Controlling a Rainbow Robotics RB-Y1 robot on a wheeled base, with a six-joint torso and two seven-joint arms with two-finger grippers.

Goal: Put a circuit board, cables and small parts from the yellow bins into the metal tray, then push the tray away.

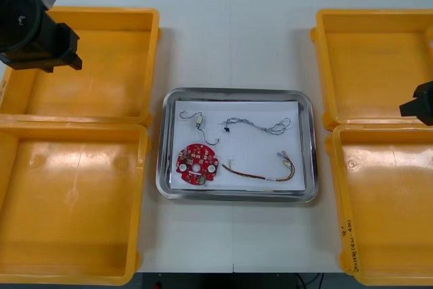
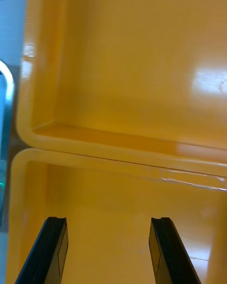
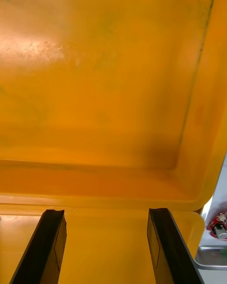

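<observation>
The metal tray [image 1: 307, 141], white inside, lies mid-table between the yellow bins. In it are a round red circuit board [image 1: 196, 164], a blue and white twisted cable [image 1: 258, 125], a red and yellow cable [image 1: 262, 174] and a small metal part [image 1: 201, 121] on a thin wire. My left arm [image 1: 37, 28] hangs over the left bins. Its gripper [image 3: 106, 215] is open over bare orange plastic, with the circuit board [image 3: 218, 225] off to one side. My right arm [image 1: 421, 105] is at the right edge, and its gripper [image 2: 109, 222] is open over a right bin.
Two yellow bins stand on the left [image 1: 81, 65] [image 1: 74, 208] and two on the right [image 1: 379, 65] [image 1: 385, 201]. The ridge where the right bins meet [image 2: 118, 151] crosses ahead of the right fingers. White table strips flank the tray.
</observation>
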